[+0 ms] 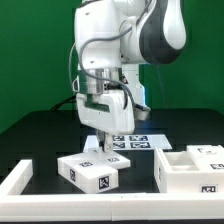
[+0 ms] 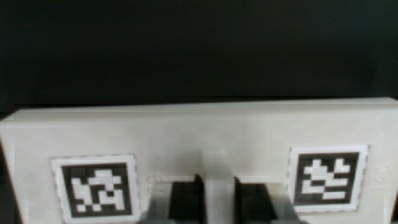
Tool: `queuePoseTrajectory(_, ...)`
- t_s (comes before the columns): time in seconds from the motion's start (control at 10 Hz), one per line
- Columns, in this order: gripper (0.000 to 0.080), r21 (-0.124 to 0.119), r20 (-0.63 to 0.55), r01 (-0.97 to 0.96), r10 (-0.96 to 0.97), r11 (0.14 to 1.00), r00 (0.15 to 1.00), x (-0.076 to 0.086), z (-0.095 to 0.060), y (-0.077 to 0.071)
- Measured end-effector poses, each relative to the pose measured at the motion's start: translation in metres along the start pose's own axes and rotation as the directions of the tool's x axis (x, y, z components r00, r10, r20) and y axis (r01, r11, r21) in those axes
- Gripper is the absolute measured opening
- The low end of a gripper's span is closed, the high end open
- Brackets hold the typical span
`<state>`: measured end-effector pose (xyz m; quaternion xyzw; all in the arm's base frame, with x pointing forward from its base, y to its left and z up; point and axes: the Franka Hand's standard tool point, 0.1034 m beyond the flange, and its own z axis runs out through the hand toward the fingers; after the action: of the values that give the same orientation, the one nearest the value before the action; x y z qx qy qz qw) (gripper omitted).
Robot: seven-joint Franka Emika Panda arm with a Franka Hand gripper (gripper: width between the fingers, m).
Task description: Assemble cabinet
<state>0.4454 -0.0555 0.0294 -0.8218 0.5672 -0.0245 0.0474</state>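
The cabinet body (image 1: 196,166), a white box with open compartments, lies at the exterior view's right. A smaller white tagged piece (image 1: 90,171) lies at the front centre. My gripper (image 1: 101,147) stands straight down on a separate flat piece behind this one. In the wrist view the piece (image 2: 199,128) fills the width and shows two tags. My two dark fingers (image 2: 185,202) stand close together in front of it, and a narrow pale strip of the piece shows between them. My gripper (image 2: 219,203) looks shut on that strip; the fingers' bases are cut off by the frame edge.
The marker board (image 1: 131,142) lies flat behind the piece, just past my gripper. A low white border (image 1: 18,181) runs along the front and left of the black table. The robot base stands at the back.
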Motion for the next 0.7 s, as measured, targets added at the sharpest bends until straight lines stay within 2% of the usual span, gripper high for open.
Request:
queuePoseTrajectory(0.3, 0.0061, 0.016, 0.088, -0.111, 0.109, 0.994, 0.990, -0.053, -0.024, -0.010)
queuePoseTrajectory(0.4, 0.0061, 0.010, 0.112, -0.115, 0.113, 0.993, 0.987, -0.059, -0.026, -0.011)
queuePoseTrajectory(0.6, 0.0061, 0.005, 0.107, -0.117, 0.116, 0.993, 0.987, -0.057, -0.024, -0.009)
queuePoseTrajectory(0.7, 0.0061, -0.001, 0.112, -0.165, 0.164, 0.986, 0.980, -0.061, -0.024, -0.008)
